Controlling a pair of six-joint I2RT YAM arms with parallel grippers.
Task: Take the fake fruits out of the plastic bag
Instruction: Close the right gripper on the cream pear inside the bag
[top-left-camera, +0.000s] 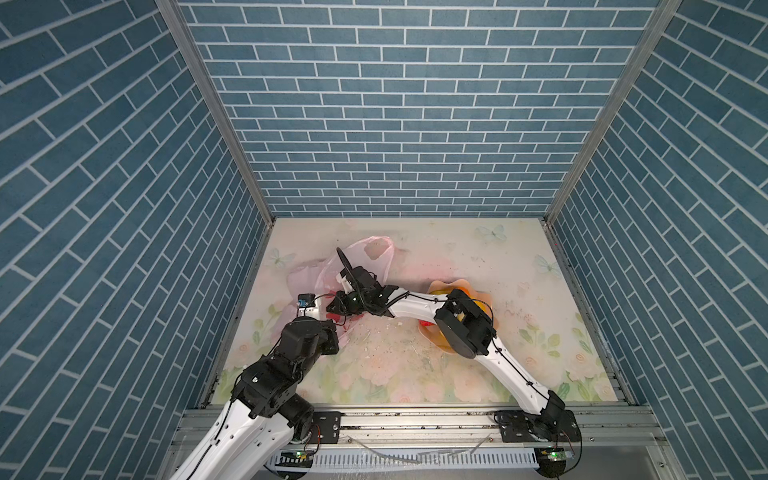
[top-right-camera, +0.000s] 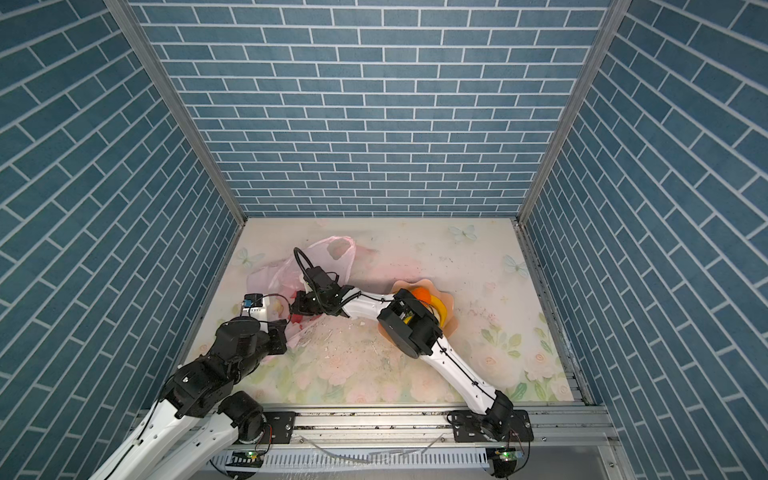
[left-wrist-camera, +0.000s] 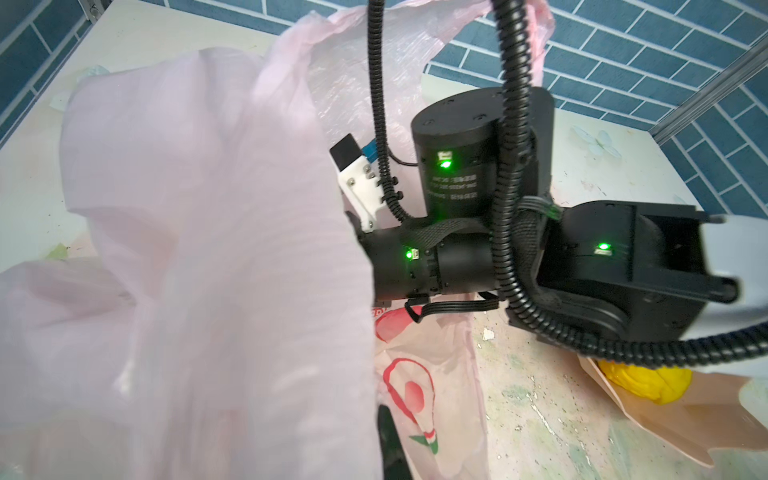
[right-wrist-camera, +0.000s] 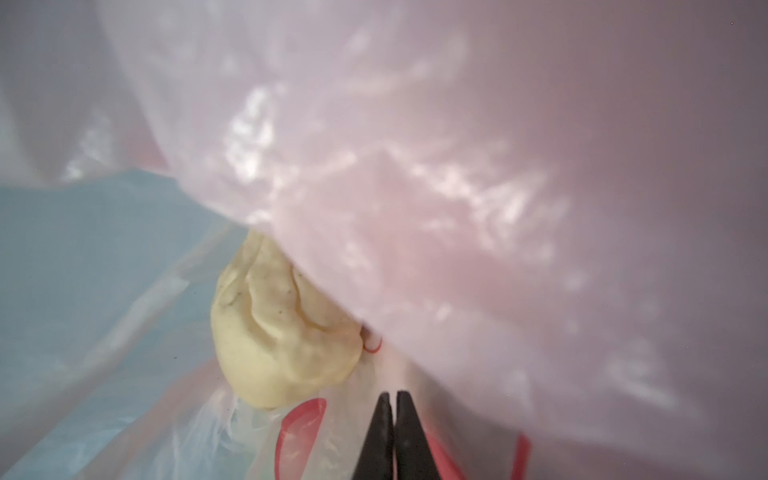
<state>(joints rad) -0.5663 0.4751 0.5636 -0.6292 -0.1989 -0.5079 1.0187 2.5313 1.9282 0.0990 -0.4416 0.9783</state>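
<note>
The translucent pink plastic bag (top-left-camera: 374, 249) (top-right-camera: 332, 249) lies at the back left of the table, its mouth toward the middle. My right gripper (right-wrist-camera: 392, 397) is deep inside it with its jaws shut, and I see nothing between them. A cream-white fake fruit (right-wrist-camera: 282, 332) lies just beside the tips, untouched. My left gripper (left-wrist-camera: 382, 415) is shut on the plastic bag (left-wrist-camera: 208, 249); the film drapes over it and only one dark finger shows. Orange (top-right-camera: 422, 295), yellow (left-wrist-camera: 644, 380) and red (top-left-camera: 424, 323) fruits sit in the peach bowl (top-left-camera: 457, 284).
The scalloped bowl (top-right-camera: 415, 283) stands right of centre, partly under my right arm's elbow (top-left-camera: 461, 328). Crumbs litter the floral tabletop (top-left-camera: 395, 353). Blue brick walls (top-left-camera: 395, 124) close in three sides, and a metal rail (top-left-camera: 415, 419) runs along the front.
</note>
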